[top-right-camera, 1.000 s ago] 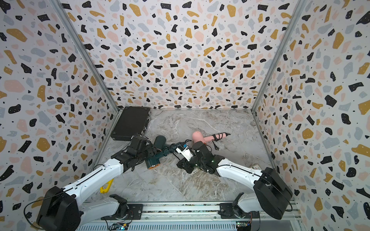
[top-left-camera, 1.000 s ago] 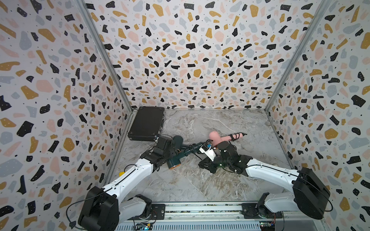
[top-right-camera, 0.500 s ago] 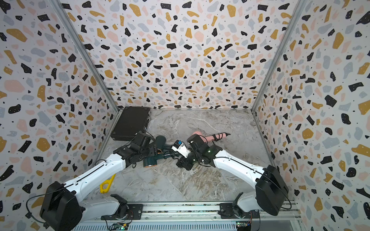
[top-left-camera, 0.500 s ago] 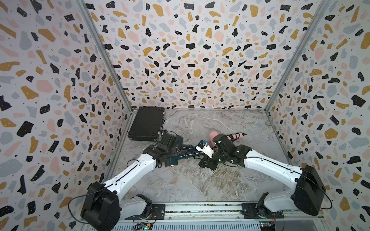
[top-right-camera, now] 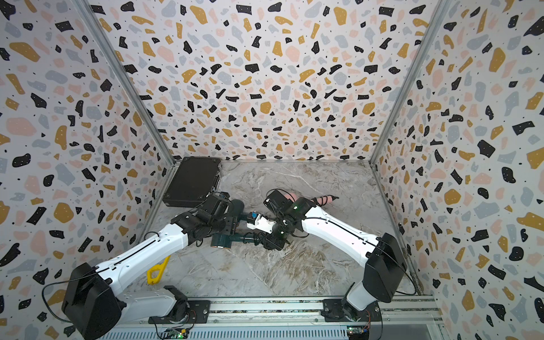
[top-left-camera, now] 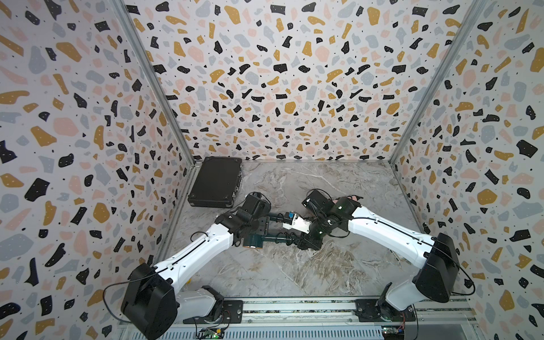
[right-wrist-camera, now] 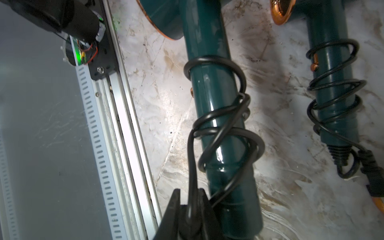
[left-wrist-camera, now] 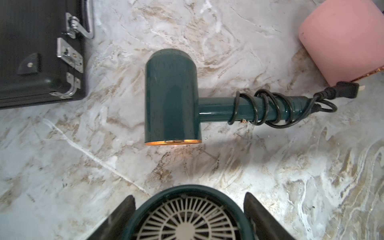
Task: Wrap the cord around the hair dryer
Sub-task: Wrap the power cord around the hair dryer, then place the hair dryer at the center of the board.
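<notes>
The right gripper [right-wrist-camera: 190, 199] is pinched narrow on the thin black rubbery cord [right-wrist-camera: 190, 166]. The cord climbs from its dark fingers and winds in loose, uneven loops round the glossy teal handle of the hair dryer [right-wrist-camera: 216, 104]. The left gripper [left-wrist-camera: 189, 197] is clamped on that same hair dryer's round barrel, a matte black finger on either side of the pale spoked rear grille. In both top views the hair dryer sits between the two wrists, near the middle of the table [top-left-camera: 294, 279], a grey-and-tan veined marble surface, scuffed up close. Beyond it lies a second dryer [left-wrist-camera: 170, 93], the same teal with a copper rim at its nozzle, its handle coiled in cord and its plug [left-wrist-camera: 347, 92] just beside a matte pink dryer [left-wrist-camera: 340, 37]. A ribbed black case [top-left-camera: 215, 182] with bright metal latches lies flat in the far left corner. The pink dryer is cut off in the wrist view and mostly behind the right arm from above. The grille is cropped. Whether the hair dryer rests on the table or is lifted I cannot tell. A yellow plastic piece [top-right-camera: 156, 272] shows only partly beside the left arm.
</notes>
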